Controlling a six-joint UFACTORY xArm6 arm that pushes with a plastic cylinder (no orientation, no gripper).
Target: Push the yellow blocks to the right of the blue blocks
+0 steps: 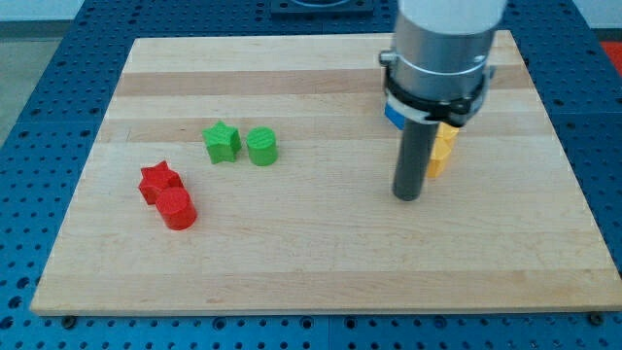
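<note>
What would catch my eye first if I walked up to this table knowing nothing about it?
Probably the big grey arm coming down from the view's top right, ending in a dark rod whose tip rests on the wooden board. Just right of the rod, a yellow block and, to the rod's left, a sliver of a blue block peek out from behind it. Left of centre sit two green blocks, and two red blocks lower left.

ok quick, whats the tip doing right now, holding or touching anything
My tip: no gripper, holds nothing; it rests on the board at the view's left of the yellow block. Whether they touch cannot be told.
</note>
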